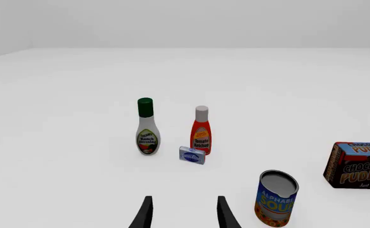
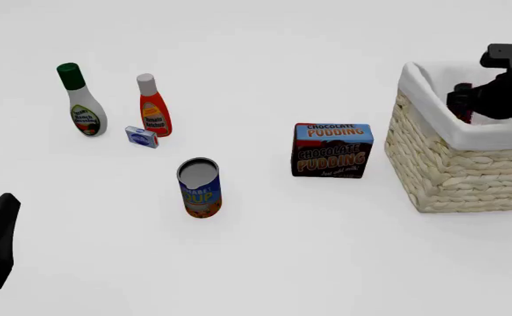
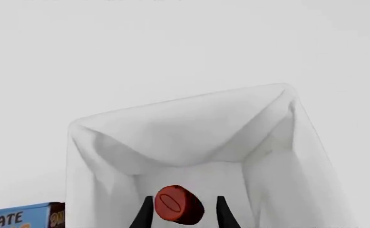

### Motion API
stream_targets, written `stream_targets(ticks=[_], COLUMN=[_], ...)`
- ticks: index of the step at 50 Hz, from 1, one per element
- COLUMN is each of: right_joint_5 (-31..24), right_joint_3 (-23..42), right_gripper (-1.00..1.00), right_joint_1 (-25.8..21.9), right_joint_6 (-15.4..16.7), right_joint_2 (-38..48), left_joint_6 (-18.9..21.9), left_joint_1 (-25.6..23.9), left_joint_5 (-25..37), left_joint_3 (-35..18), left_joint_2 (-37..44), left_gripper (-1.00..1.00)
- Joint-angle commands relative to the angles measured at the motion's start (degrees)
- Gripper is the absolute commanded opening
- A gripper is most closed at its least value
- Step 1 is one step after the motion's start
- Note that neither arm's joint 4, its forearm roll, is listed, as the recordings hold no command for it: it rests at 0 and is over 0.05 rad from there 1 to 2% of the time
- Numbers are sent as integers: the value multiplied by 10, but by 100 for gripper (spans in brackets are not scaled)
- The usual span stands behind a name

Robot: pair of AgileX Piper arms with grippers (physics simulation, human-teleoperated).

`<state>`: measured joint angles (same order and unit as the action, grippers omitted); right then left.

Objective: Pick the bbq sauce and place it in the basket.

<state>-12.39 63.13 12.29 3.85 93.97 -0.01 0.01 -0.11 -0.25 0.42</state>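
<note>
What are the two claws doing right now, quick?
Left gripper: open, holding nothing, above the table.
Right gripper: over the basket, fingers either side of the bbq sauce; whether they grip it cannot be told.

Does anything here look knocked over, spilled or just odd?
Nothing is spilled or broken. The bottles, soup can and pudding box stand upright on the table. The one unusual sight: the right gripper holds the bbq sauce red cap forward over the basket, above its white lining.
</note>
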Motion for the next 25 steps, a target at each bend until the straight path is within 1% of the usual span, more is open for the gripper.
stream_targets(ticks=[1, 12, 25], right_joint_5=[1, 0, -9], right_joint_3=[-5, -7, 13], right_gripper=[100, 100, 100], right_joint_1=[2, 1, -2], right_joint_6=[-3, -2, -3], right_joint_2=[-6, -9, -2], left_joint_6=[0, 0, 0], left_joint_1=[0, 0, 0], left_joint_5=[0, 0, 0], left_joint_3=[0, 0, 0], left_joint_2=[0, 0, 0], left_gripper=[100, 100, 100])
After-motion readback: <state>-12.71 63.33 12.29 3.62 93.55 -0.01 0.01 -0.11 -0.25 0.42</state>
